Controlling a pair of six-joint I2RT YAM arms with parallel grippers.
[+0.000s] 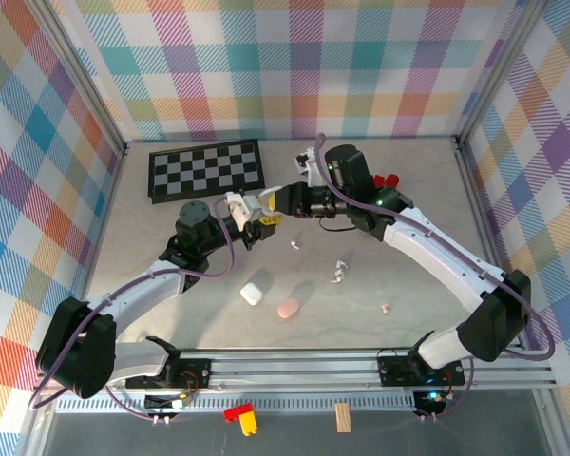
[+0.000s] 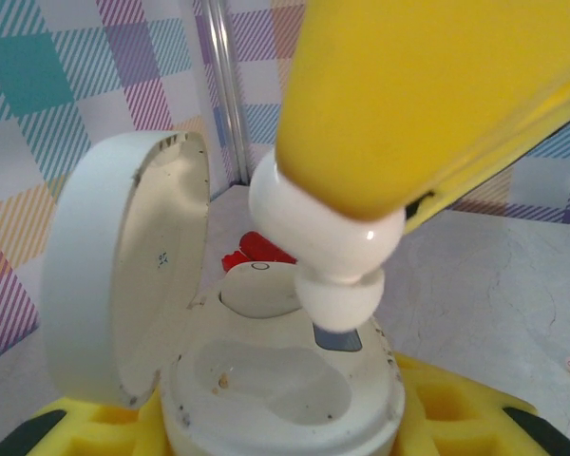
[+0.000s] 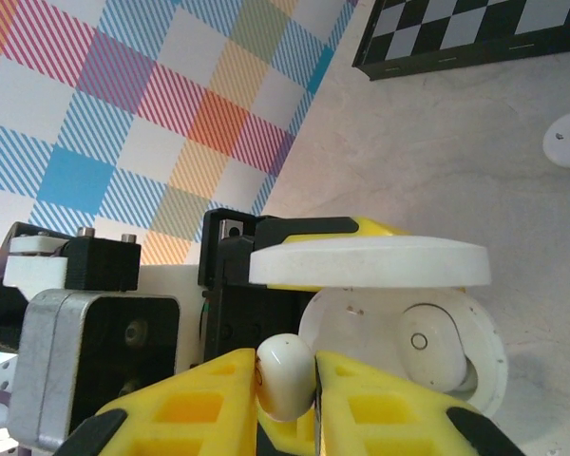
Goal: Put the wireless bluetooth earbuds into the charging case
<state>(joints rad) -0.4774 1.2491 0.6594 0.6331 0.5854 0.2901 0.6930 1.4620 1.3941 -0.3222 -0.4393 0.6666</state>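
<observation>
Small glossy white earbud (image 2: 328,261), rounded w/ short stem, is pinched tip-down in R claw (image 3: 286,382), over an open white case (image 2: 266,389). Case is clamped in L claw (image 2: 280,437), w/ lid (image 2: 85,275) swung back. A 2nd bud (image 2: 258,285) is seated inside. Spare buds (image 1: 339,272) are scattered on table (image 1: 361,332).

Earbud (image 3: 285,375) and charging case (image 2: 123,275) are white; board (image 1: 206,169) black-and-white chequered; walls (image 1: 294,66) pastel plaid.

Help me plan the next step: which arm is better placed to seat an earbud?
Right: the right hand pinches an earbud right over the open case; the left hand just holds that case.
</observation>
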